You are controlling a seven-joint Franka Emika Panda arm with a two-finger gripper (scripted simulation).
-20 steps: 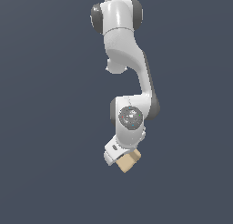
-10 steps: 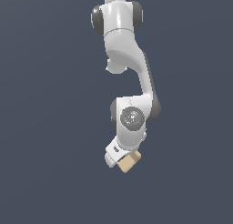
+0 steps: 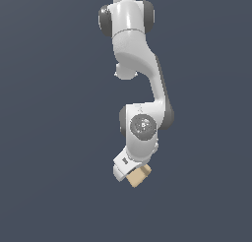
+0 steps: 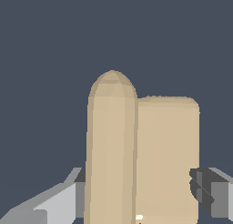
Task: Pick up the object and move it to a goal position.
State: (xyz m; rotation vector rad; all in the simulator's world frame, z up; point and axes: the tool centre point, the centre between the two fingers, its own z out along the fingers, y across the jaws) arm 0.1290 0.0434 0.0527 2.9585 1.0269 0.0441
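Observation:
The object [image 3: 138, 177] is a small tan block held at the low end of the white arm in the exterior view. My gripper [image 3: 132, 174] is shut on it, tilted down toward the exterior view's left. In the wrist view the object [image 4: 143, 155] fills the middle, with a rounded raised lip along one side and a flat slab beside it. A grey fingertip [image 4: 211, 191] presses one side and a lighter finger [image 4: 59, 202] the other. The gripper [image 4: 136, 196] is partly covered by the block.
Plain dark blue-grey background lies all around the arm [image 3: 142, 88] in both views. No table, container or other object shows.
The wrist and the held block have shifted very slightly; the grip is unchanged.

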